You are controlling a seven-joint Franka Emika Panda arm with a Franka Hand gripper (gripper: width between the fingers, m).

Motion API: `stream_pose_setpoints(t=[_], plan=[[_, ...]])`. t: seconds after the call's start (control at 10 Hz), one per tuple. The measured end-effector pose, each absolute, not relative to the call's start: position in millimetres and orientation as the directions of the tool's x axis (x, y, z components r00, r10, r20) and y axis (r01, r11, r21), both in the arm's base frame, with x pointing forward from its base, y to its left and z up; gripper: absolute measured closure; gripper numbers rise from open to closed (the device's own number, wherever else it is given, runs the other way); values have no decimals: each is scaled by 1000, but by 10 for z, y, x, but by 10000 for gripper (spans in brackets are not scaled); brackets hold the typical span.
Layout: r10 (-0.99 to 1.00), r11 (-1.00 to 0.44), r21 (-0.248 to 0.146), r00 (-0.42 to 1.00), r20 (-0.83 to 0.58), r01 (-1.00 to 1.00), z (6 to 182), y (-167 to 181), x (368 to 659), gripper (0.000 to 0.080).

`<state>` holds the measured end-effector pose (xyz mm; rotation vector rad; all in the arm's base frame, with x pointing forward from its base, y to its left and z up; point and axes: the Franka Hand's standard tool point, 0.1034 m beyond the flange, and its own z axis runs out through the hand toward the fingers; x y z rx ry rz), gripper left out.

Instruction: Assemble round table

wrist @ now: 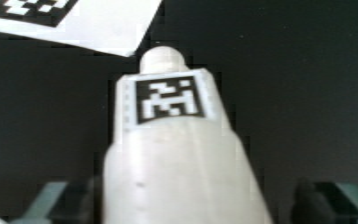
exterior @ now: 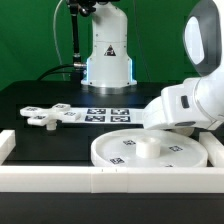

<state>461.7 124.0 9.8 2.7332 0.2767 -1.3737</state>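
The short white leg (wrist: 172, 140) fills the wrist view, lying lengthwise between my gripper's (wrist: 176, 205) dark fingers (wrist: 66, 196) with a black-and-white tag near its rounded tip. The jaws stand on either side of it, not yet shut on the leg. In the exterior view the white gripper (exterior: 178, 110) hangs low at the right, and the leg is hidden behind it. The large rimmed round disc (exterior: 120, 152) lies in front with a raised hub (exterior: 148, 149) at its centre. The cross-shaped foot (exterior: 45, 115) lies at the exterior view's left.
The marker board (exterior: 105, 113) lies flat behind the disc, and its corner (wrist: 69, 25) shows beyond the leg's tip. Long white border bars (exterior: 60, 180) run along the front and the left side. The robot's base (exterior: 108, 55) stands at the back.
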Motion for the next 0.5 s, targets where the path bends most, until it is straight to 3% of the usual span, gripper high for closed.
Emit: stream_pose_setpoints(t=[0.3,0.5], plan=[[137,-980,-26,583,-800,195,103,1235,4623,393],[165,-977,-50,581,-797,209,236,1197,4677,393]])
